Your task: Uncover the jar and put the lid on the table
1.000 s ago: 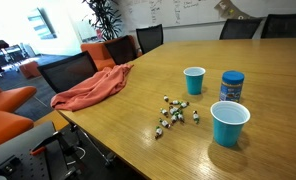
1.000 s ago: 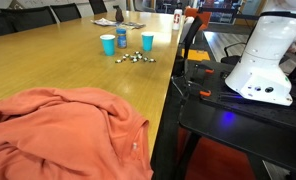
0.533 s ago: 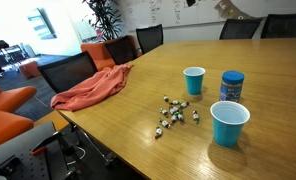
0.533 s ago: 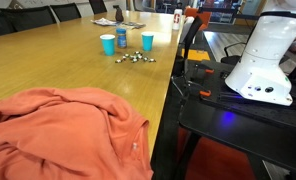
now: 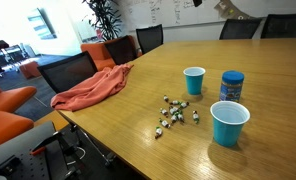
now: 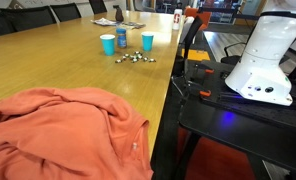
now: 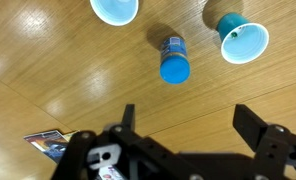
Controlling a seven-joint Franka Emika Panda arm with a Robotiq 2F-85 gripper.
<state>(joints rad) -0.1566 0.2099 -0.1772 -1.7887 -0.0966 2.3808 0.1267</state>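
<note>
Wood-grain table [image 5: 118, 125] carries the jar [image 5: 232, 90] upright with the lid [image 5: 232, 76] screwed on, standing to the right of the far blue cup [image 5: 194, 80] and beyond the near blue cup [image 5: 229, 123]. Small scattered pieces [image 5: 175, 115] lie left of the near cup, and an orange cloth [image 5: 93, 88] is bunched at the table's left edge. In an exterior view taken from the cloth's end, the jar [image 6: 121, 38] is only a small far shape between the two cups, too small to make out its cap, while the white robot base [image 6: 266, 60] shows beside the table on the right. Only the wrist view shows the gripper [image 7: 188, 130]: it hangs above the table with its fingers [image 7: 253, 125] spread wide apart and nothing between them, the jar apart from it and between the two cups. That view also shows a small printed packet [image 7: 48, 143] at its lower left.
</note>
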